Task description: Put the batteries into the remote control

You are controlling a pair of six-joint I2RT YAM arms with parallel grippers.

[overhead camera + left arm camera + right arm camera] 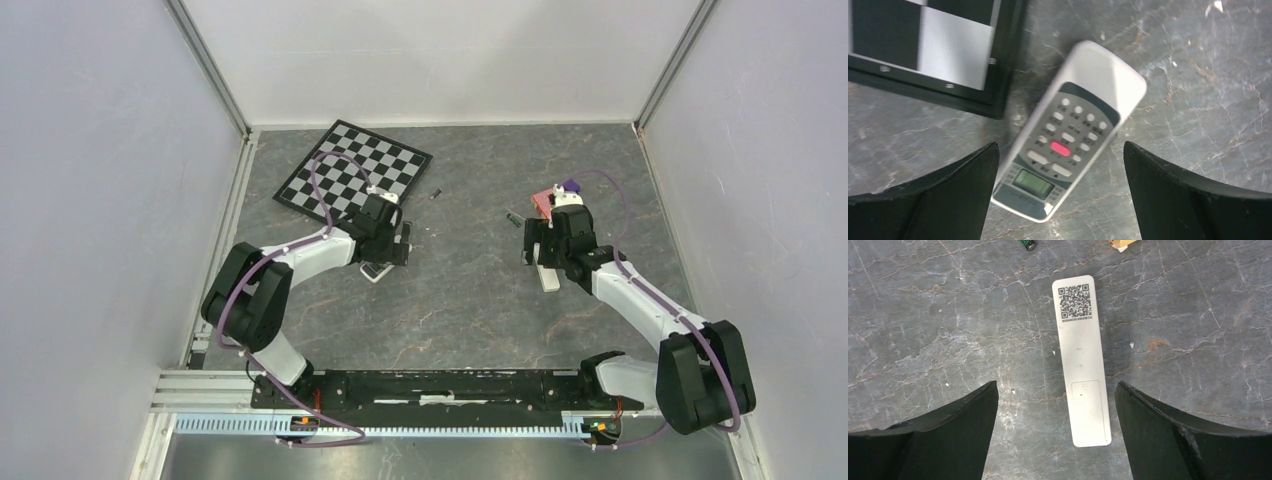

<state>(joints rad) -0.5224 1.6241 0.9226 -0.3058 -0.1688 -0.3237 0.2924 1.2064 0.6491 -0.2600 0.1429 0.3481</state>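
Battery, green-wrapped and cylindrical, lies loose on the veined grey table, at eleven o'clock off the slim remote. That remote lies face down: matte white plastic, QR label up, battery cover in place. My right gripper hovers spread wide astride it, touching nothing. I judge the cover must come off first, so I'd press flat and slide lengthwise. My left gripper, equally wide, straddles a rounded buttoned remote beside the glossy chessboard.
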